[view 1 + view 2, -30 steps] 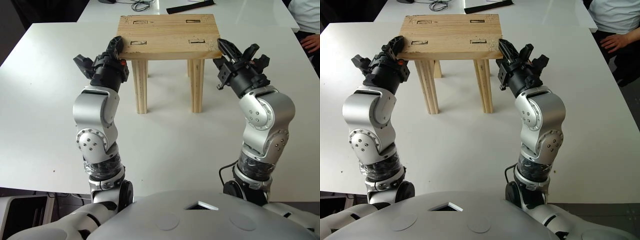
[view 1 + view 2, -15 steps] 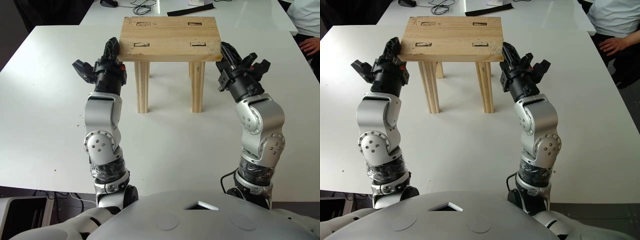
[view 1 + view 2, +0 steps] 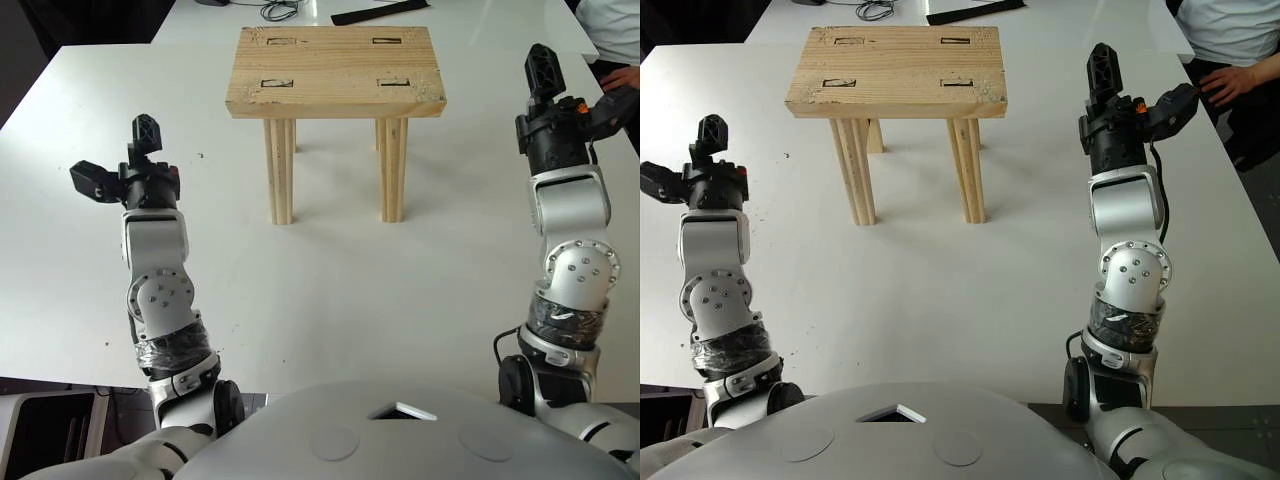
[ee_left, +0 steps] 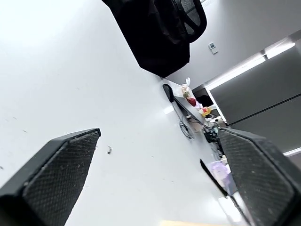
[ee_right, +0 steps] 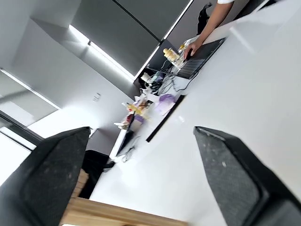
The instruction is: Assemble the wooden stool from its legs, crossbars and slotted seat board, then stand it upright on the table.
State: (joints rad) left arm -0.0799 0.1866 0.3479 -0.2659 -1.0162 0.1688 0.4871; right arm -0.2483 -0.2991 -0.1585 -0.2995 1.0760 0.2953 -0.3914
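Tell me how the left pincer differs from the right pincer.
The black left pincer is off the pale wooden stool's left side; the black right pincer is off its right side. In the head views the left pincer shows level with the stool's legs, the right pincer level with its seat board. Both are open, empty and not touching the stool.

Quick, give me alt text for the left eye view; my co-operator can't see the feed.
An assembled wooden stool stands upright on its legs toward the far side of a white table. The left tool and right tool are raised clear of it, one on each side, both open and holding nothing.
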